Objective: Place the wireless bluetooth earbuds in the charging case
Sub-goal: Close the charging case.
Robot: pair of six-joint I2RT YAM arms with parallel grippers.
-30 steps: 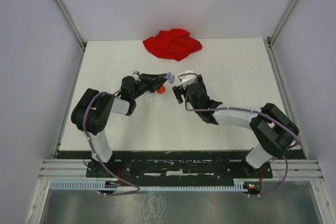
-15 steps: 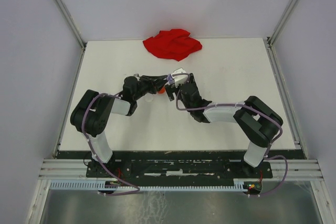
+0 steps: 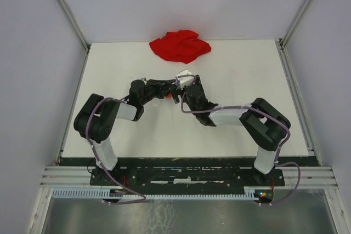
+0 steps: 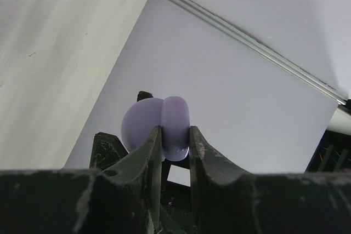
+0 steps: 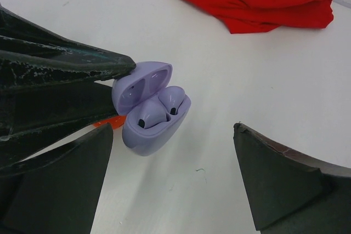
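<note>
From above, the right arm has moved a little to the left. A second ago its elbow sat out a little wider, and now the right claw (image 3: pixel 182 86) is tucked in just beside the left claw (image 3: pixel 174 84), near the middle and towards the far edge. The left arm has hardly shifted. The red cloth (image 3: pixel 180 46) lies where it was, at the far edge.

On the left wrist, the claw is clamped tight on the lavender case (image 4: pixel 159 127). One finger (image 4: pixel 151 154) presses each side, and the case is held up off the table.

On the right wrist, the jaws gape as wide as they go with nothing between them. The dark fingers (image 5: pixel 277 182) frame the case from either side without touching it. The case hangs open, lid tipped back against the left claw's tip, and two lavender earbuds (image 5: pixel 151 118) sit in its wells. A small orange piece (image 5: pixel 112 121) peeks out just under the case. The cloth fills the top of this view, well apart from the claws.
</note>
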